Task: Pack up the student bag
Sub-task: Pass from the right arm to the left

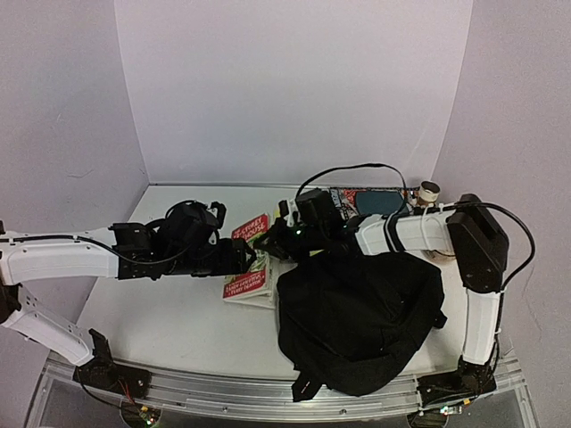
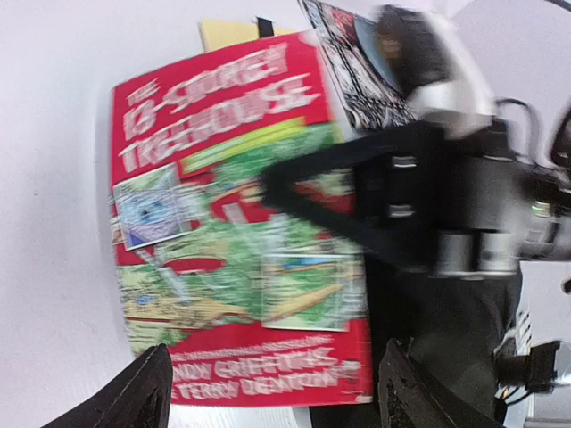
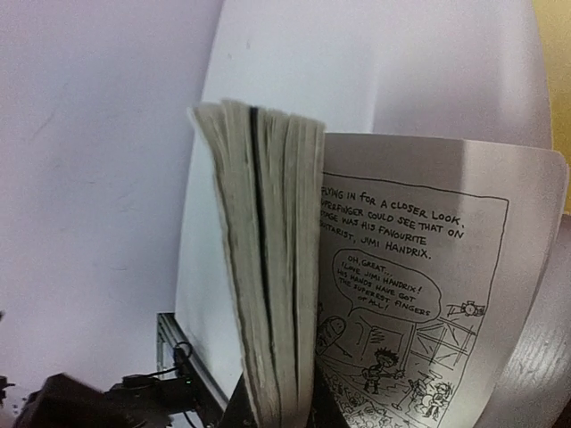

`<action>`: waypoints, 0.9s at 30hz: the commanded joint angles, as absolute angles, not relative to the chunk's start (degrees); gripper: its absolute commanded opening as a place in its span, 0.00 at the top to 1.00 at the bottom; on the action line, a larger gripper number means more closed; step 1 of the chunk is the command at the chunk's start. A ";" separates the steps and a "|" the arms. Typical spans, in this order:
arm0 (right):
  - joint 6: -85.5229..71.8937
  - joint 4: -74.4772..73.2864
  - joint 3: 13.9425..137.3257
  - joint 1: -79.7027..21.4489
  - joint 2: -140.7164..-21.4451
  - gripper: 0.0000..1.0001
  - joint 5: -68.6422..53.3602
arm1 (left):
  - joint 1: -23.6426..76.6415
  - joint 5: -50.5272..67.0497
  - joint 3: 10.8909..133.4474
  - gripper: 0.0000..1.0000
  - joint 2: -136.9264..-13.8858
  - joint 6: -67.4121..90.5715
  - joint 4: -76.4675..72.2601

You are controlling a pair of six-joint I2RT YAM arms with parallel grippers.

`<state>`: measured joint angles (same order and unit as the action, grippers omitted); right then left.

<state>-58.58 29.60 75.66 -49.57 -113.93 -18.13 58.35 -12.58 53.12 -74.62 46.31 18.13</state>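
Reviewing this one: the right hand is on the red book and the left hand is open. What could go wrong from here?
1. The right hand pinches the red book only at one edge, and its pages fan apart in the right wrist view. With the left hand open, it may slip or tear.
2. The student bag lies slumped, no opening visible, so the book could snag on fabric.
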 commanded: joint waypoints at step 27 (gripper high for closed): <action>-63.74 59.15 65.83 -44.56 -93.98 1.00 -18.46 | 48.97 -0.41 33.53 0.01 -71.77 64.68 -34.80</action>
